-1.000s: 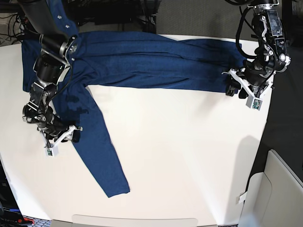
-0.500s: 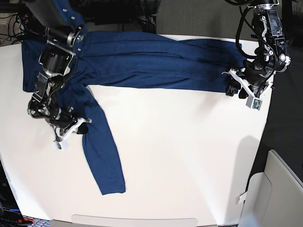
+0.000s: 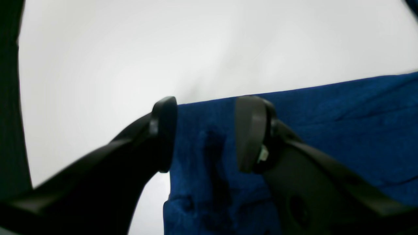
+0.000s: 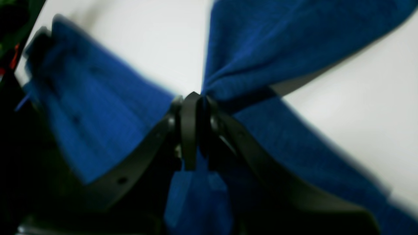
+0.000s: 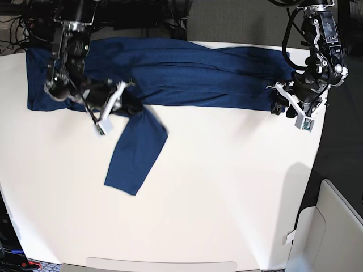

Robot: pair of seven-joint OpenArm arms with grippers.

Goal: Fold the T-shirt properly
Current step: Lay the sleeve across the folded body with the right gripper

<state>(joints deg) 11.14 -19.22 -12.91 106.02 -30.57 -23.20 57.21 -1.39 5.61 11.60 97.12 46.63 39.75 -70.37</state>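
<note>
Sleeve dragged inward by right gripper, clamped on T-shirt; left gripper agape over hem

Looks like a robotics lab or test cell, not a home. Plain white table as the work surface, two black robot arms mounted past its far edge. Cable bundles and dark equipment crowd the far left corner. Grey floor behind. Pale panel off the near right corner, probably a chair or bin.
</note>
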